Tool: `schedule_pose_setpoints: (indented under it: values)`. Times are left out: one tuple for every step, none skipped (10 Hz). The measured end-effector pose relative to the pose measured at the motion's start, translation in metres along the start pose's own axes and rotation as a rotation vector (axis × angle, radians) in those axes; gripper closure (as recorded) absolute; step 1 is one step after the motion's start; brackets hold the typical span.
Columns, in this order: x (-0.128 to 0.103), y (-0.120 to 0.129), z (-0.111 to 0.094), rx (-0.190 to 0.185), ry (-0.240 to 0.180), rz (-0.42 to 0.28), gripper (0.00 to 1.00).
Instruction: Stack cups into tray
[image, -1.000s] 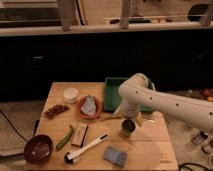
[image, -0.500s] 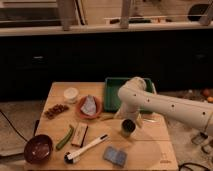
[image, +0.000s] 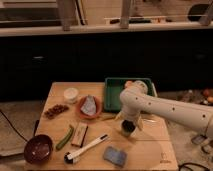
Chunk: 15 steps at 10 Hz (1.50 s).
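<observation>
The white arm (image: 155, 104) has dipped lower over the last second, baring more of the green tray (image: 114, 96). Its gripper (image: 127, 123) hangs over the grey cup (image: 128, 132), near the tray's front edge.

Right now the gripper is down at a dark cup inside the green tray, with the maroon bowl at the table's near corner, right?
Not quite. In the camera view the gripper is down at the dark cup on the table, in front of the green tray, not inside it. The maroon bowl is at the near corner.
</observation>
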Motion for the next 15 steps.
schedule_pose_setpoints:
  values:
    - [-0.002,0.001,0.001,-0.003,-0.002,-0.003,0.32]
    - [-0.004,0.001,0.002,-0.004,-0.003,-0.005,0.42]
    - [-0.005,0.002,0.003,-0.005,-0.003,-0.007,0.51]
    - [-0.006,0.003,0.003,-0.003,-0.004,-0.005,0.63]
    - [-0.006,0.003,0.003,-0.001,-0.006,-0.006,0.72]
    - [-0.007,0.002,0.004,0.001,-0.008,-0.007,0.8]
    - [-0.007,0.001,0.004,0.001,-0.008,-0.011,0.92]
    - [-0.007,0.0,0.004,0.001,-0.009,-0.013,0.97]
    - [-0.007,0.001,0.003,-0.006,-0.009,-0.015,1.0]
    - [-0.007,0.001,0.002,-0.012,-0.008,-0.019,1.0]
    - [-0.006,0.002,-0.004,-0.019,0.001,-0.022,1.0]
    - [-0.005,0.003,-0.008,-0.022,0.007,-0.023,1.0]
    - [-0.003,0.002,-0.017,-0.024,0.019,-0.027,1.0]
    - [-0.002,0.003,-0.025,-0.021,0.028,-0.028,1.0]
    - [-0.001,0.005,-0.032,-0.02,0.035,-0.027,1.0]
